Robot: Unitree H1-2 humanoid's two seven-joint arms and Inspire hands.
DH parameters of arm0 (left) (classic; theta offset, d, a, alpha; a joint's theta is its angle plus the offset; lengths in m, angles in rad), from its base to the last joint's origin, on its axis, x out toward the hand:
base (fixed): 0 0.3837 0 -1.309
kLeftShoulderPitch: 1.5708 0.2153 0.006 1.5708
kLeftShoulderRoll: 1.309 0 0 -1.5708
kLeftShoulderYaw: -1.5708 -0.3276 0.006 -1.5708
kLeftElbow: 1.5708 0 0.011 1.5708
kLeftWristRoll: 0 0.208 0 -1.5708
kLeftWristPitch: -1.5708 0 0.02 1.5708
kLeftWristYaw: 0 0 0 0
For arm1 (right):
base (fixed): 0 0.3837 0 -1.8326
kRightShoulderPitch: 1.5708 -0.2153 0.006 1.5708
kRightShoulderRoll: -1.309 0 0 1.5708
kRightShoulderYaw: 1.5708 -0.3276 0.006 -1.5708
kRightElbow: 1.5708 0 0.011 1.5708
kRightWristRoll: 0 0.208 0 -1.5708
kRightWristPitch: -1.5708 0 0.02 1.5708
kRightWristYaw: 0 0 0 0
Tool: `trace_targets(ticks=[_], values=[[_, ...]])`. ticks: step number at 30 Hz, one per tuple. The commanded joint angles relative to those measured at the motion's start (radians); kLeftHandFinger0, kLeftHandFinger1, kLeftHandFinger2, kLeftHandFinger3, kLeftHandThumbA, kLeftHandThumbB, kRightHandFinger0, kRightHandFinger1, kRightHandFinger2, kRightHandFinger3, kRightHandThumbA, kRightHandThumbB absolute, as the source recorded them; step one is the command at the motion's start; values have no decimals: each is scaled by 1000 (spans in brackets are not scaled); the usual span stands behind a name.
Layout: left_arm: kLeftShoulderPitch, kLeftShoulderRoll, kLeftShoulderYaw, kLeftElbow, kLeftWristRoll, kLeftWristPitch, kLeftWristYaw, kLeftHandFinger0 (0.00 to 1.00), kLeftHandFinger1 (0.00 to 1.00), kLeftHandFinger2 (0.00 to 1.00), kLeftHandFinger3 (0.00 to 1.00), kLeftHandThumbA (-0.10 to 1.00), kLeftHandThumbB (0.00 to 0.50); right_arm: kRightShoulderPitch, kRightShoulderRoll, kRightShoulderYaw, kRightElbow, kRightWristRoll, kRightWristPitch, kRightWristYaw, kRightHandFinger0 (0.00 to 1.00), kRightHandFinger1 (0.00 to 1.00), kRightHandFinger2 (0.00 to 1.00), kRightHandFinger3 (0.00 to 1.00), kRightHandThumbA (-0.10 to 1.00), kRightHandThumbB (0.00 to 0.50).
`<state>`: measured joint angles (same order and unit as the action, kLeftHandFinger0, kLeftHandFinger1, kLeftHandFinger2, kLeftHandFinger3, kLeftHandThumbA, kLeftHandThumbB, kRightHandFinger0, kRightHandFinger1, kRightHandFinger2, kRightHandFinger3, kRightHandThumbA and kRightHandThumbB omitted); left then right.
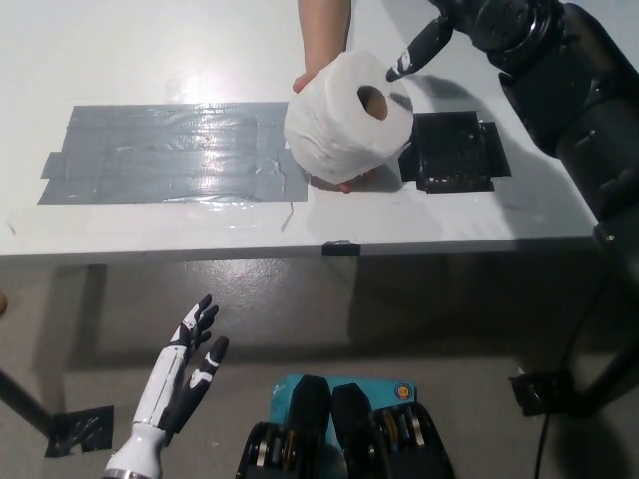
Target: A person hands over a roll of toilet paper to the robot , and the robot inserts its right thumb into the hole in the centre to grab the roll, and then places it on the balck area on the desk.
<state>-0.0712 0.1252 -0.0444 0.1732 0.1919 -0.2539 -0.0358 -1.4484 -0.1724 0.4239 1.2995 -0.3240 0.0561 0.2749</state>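
A person's hand (321, 60) holds a white roll of toilet paper (344, 118) above the white desk (150, 60), its brown centre hole facing up and right. My black right hand (454, 30) hovers at the top right, one finger tip (399, 68) pointing down just beside the hole, outside it. The hand holds nothing and its fingers are apart. The black area (451, 150) lies on the desk right of the roll. My white left hand (185, 374) rests open at the lower left, below the desk edge.
A large grey taped patch (170, 152) covers the desk left of the roll. The desk's front edge runs across the middle, with a small dark clip (339, 247) on it. Bare floor lies below.
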Motion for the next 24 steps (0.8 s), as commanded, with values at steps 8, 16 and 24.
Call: trace_targets(ticks=[8, 16, 24], values=[[-14, 8, -3, -32, 2, -16, 6, 1000, 1000, 1000, 1000, 906, 121, -34, 16, -19, 13, -10, -38, -34, 1000, 1000, 1000, 1000, 1000, 388], [-17, 12, -7, -29, 16, -21, 9, 1000, 1000, 1000, 1000, 899, 104, -22, 24, 3, 19, -43, -4, -38, 1000, 1000, 1000, 1000, 1000, 401], [-10, 18, -6, -24, 1, -35, 0, 1000, 1000, 1000, 1000, 888, 110, -4, 28, -15, 25, -34, 7, -45, 1000, 1000, 1000, 1000, 1000, 407]])
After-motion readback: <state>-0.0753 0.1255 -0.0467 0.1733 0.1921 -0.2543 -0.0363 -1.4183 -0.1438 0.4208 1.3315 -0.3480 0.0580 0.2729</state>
